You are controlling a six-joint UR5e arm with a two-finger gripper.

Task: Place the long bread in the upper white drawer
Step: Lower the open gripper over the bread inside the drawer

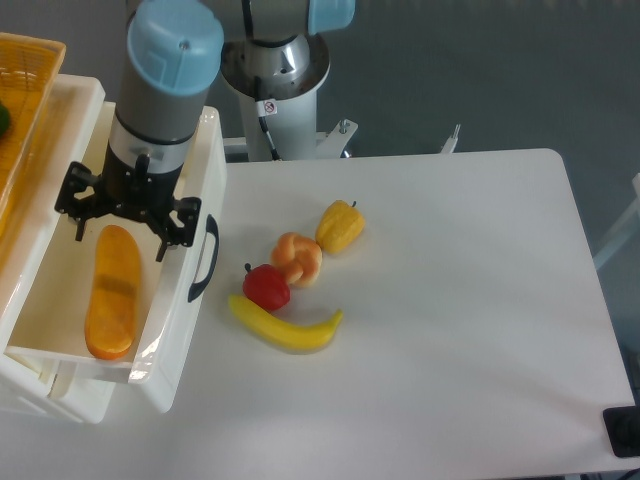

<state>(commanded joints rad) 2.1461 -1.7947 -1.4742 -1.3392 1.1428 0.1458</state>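
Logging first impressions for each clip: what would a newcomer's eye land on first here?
First the arm at left, its open gripper hanging over the white drawer, where the long bread lies lengthwise on the floor, apart from the fingers. Next, the bright cluster on the table beside the drawer: banana, red apple, knotted bun and yellow pepper.
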